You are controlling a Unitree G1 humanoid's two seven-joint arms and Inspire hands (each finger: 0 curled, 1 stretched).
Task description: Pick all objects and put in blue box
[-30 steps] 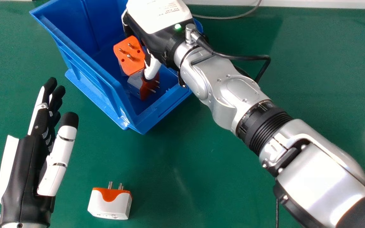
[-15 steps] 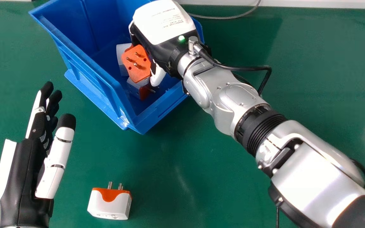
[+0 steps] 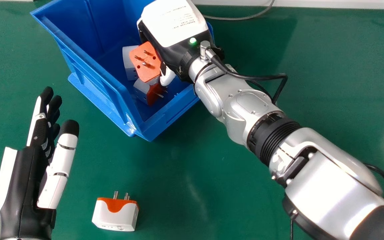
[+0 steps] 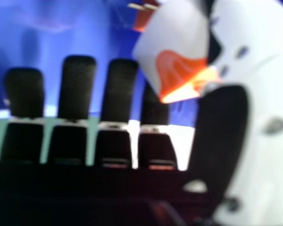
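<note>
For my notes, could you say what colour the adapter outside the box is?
The adapter is white with an orange pronged end, clearest in the head view.

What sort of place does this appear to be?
Probably a robot workbench or lab, judging by the green work surface, the plastic bin and the cabled robot arm.

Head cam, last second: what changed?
Right hand shifted right and toward the robot, carrying the orange-faced adapter with it; more of the white adapter in the box now shows. Left hand drifted slightly left and back. No new grasp, no clear release. Blue box and tabletop adapter stayed put.
</note>
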